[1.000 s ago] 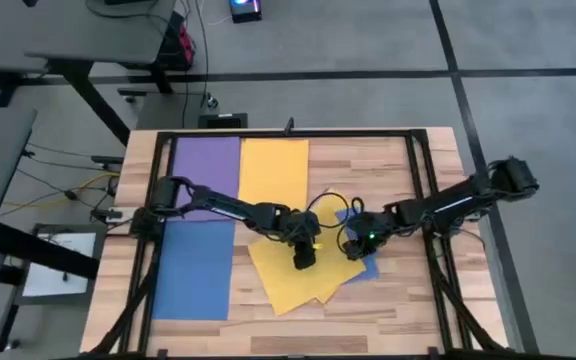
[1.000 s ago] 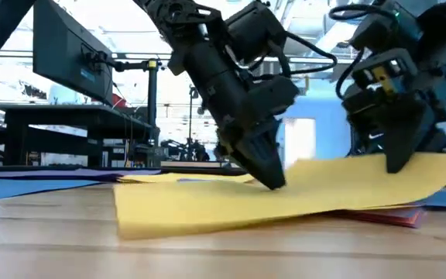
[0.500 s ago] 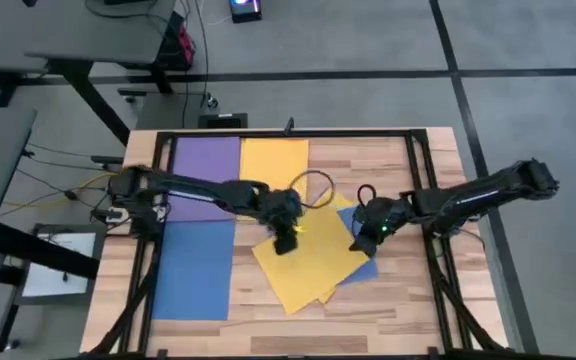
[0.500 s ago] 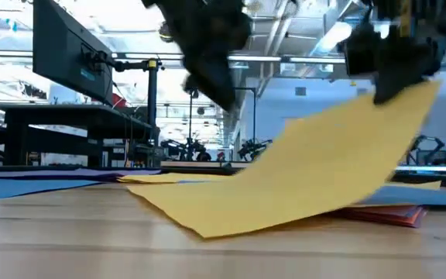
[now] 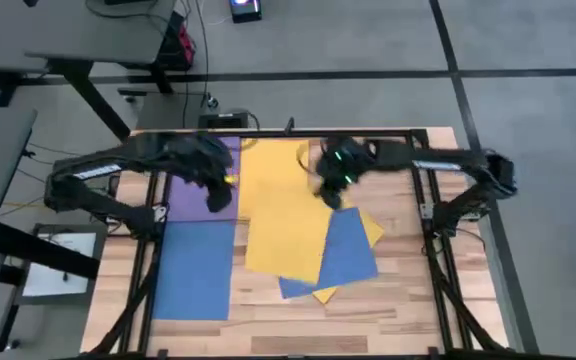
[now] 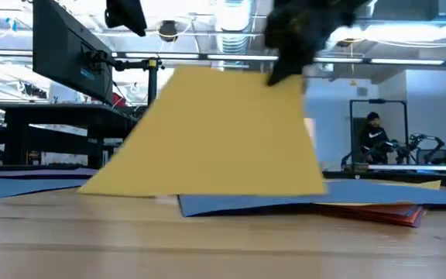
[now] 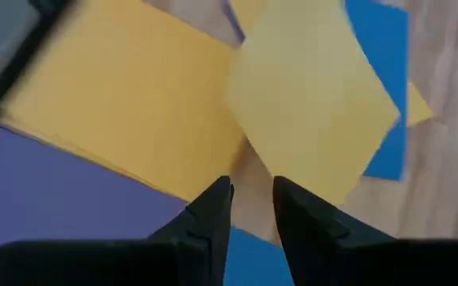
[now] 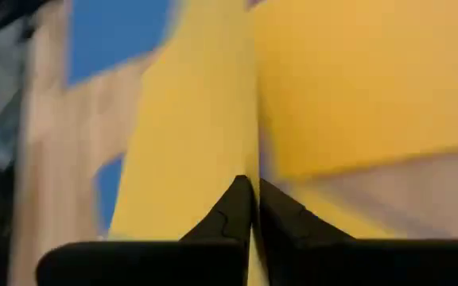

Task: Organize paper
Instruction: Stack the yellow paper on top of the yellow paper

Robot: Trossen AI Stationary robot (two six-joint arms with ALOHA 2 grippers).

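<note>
Yellow sheet [image 5: 286,225] hangs pinched at its far edge in the right gripper [image 5: 330,193], above the blue sheet [image 5: 343,250]; left gripper [image 5: 217,198], slightly parted, holds nothing, beside it.

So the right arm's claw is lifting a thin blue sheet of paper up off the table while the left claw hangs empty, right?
Not quite: the lifted sheet is yellow, not blue. In the right wrist view the right gripper is pinched on the thin yellow paper sheet; the low view shows it raised. The left gripper does hang empty.
</note>
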